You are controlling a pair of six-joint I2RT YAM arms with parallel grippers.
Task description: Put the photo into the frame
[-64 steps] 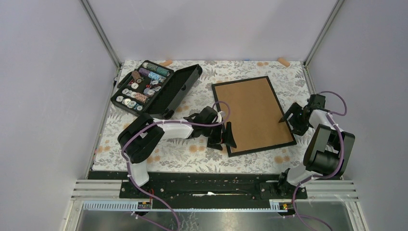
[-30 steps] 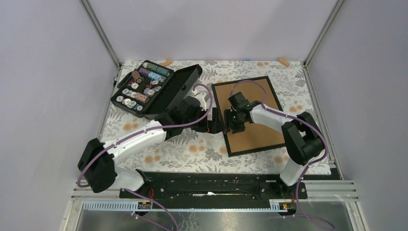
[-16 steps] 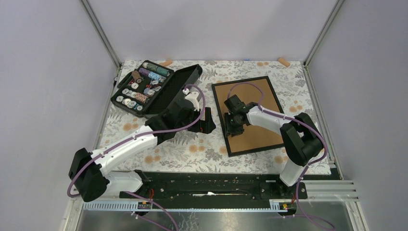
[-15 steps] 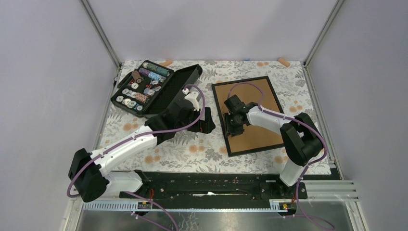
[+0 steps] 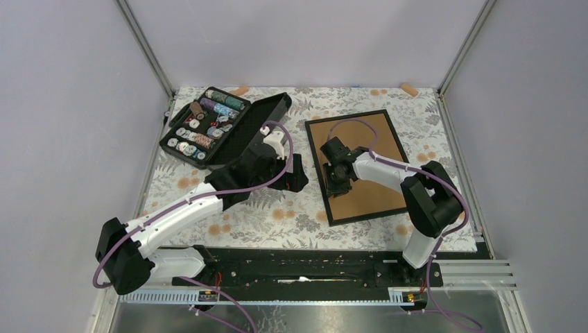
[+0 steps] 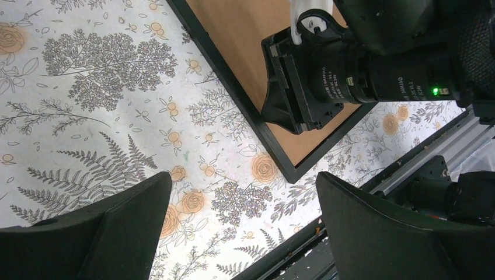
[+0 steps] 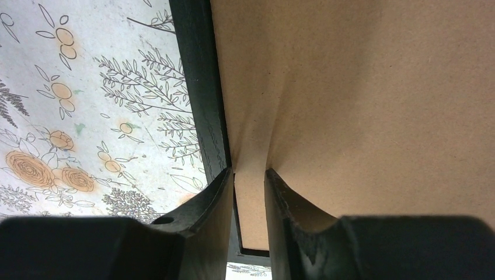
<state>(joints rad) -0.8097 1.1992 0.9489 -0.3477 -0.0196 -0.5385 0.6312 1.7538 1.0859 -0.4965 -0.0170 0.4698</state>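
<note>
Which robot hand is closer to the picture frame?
Right. The right fingers are at the frame's left edge; the left fingers hang open over the tablecloth beside it, apart.

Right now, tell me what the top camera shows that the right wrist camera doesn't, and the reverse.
Only the top camera shows the open black case of thread spools, both whole arms, and the left hand left of the frame. Only the right wrist camera shows the right hand up close. Its fingers are nearly together at the frame's left edge with a narrow strip of brown board between them. Whether they grip it is unclear. Both show the black frame, its brown board and the flowered cloth. No photo shows in either.
</note>
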